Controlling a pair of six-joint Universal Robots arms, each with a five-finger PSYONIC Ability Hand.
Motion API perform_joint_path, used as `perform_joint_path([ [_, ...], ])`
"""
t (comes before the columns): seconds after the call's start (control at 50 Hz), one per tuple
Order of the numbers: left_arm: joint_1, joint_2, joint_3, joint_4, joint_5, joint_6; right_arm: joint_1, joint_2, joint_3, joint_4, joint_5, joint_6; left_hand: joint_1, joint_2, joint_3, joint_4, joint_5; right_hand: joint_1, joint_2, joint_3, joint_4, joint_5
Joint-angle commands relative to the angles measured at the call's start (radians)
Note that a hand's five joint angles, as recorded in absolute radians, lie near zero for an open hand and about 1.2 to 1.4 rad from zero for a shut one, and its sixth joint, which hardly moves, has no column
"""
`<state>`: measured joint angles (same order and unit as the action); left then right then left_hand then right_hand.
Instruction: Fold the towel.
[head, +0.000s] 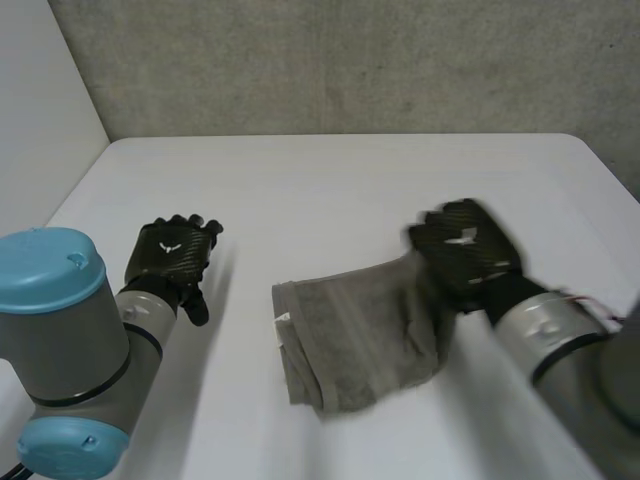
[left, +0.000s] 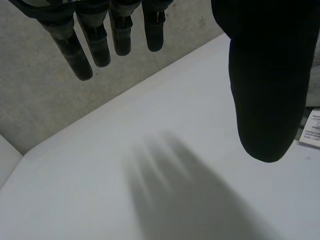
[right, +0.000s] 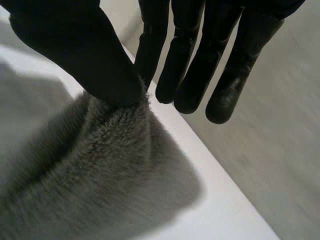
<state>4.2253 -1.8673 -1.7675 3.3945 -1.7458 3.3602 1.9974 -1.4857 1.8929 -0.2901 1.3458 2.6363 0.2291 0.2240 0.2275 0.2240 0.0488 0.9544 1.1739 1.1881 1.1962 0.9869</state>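
A grey towel (head: 355, 335) lies bunched and partly folded on the white table (head: 330, 190), with a small white label at its left edge. My right hand (head: 465, 250) is at the towel's right end and holds it lifted. In the right wrist view the thumb (right: 85, 55) pinches a peak of the towel (right: 100, 165) against a finger, the other fingers hanging straight. My left hand (head: 172, 255) hovers over bare table to the left of the towel, apart from it. Its fingers (left: 97, 42) and thumb (left: 267, 85) are spread and straight, holding nothing.
A grey wall (head: 350, 60) runs behind the table's far edge. Another pale wall (head: 40, 110) stands at the left. In the right wrist view the table's edge runs just beyond the towel, with the grey wall (right: 280, 145) past it.
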Motion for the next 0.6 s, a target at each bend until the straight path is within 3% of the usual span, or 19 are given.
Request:
perform_joint_path([
  [0.02, -0.004, 0.002, -0.001, -0.001, -0.003, -0.001, 0.351, 0.182, -0.11, -0.041, -0.017, -0.024, 0.014, 0.019, 0.015, 0.019, 0.02, 0.442, 0.222, 0.208, 0.2, 0.235],
  [0.1, -0.002, 0.007, 0.0, -0.001, -0.004, -0.004, 0.429, 0.298, -0.124, -0.044, -0.028, -0.061, 0.014, 0.019, 0.015, 0.019, 0.02, 0.442, 0.222, 0.208, 0.2, 0.235],
  [0.22, -0.004, 0.017, 0.016, -0.011, -0.004, -0.051, 0.437, 0.361, -0.15, -0.027, -0.007, -0.107, -0.018, -0.013, -0.017, -0.013, -0.013, 0.442, 0.222, 0.208, 0.2, 0.235],
  [0.26, -0.005, 0.019, 0.022, -0.012, -0.004, -0.07, 0.426, 0.346, -0.149, -0.006, -0.002, -0.107, -0.021, -0.016, -0.02, -0.016, -0.016, -0.351, -0.571, -0.585, -0.593, -0.558],
  [0.28, -0.005, 0.022, 0.028, -0.014, -0.003, -0.088, 0.426, 0.346, -0.149, -0.006, -0.002, -0.107, -0.022, -0.016, -0.02, -0.016, -0.016, -0.356, -0.575, -0.589, -0.597, -0.563],
  [0.3, -0.005, 0.022, 0.028, -0.014, -0.003, -0.088, 0.423, 0.331, -0.149, 0.008, 0.003, -0.105, -0.022, -0.016, -0.02, -0.016, -0.016, -0.649, -0.869, -0.883, -0.891, -0.856],
  [0.32, -0.007, 0.026, 0.04, -0.018, -0.003, -0.105, 0.414, 0.309, -0.147, 0.021, 0.01, -0.101, -0.022, -0.016, -0.02, -0.016, -0.016, -0.78, -0.999, -1.014, -1.022, -0.987],
  [0.44, -0.047, 0.031, 0.118, -0.096, -0.001, -0.174, 0.337, 0.239, -0.135, 0.058, 0.024, -0.042, -0.013, -0.008, -0.011, -0.008, -0.007, -0.78, -0.999, -1.014, -1.022, -0.987],
  [0.48, -0.068, 0.03, 0.147, -0.133, -0.003, -0.195, 0.291, 0.141, -0.133, 0.104, 0.023, 0.048, -0.007, -0.002, -0.005, -0.002, -0.001, -0.78, -0.999, -1.014, -1.022, -0.987],
  [0.6, -0.14, -0.01, 0.273, -0.292, -0.001, -0.318, 0.181, 0.048, -0.173, 0.239, 0.013, 0.203, -0.001, 0.004, 0.001, 0.004, 0.005, -0.78, -0.999, -1.014, -1.022, -0.987],
])
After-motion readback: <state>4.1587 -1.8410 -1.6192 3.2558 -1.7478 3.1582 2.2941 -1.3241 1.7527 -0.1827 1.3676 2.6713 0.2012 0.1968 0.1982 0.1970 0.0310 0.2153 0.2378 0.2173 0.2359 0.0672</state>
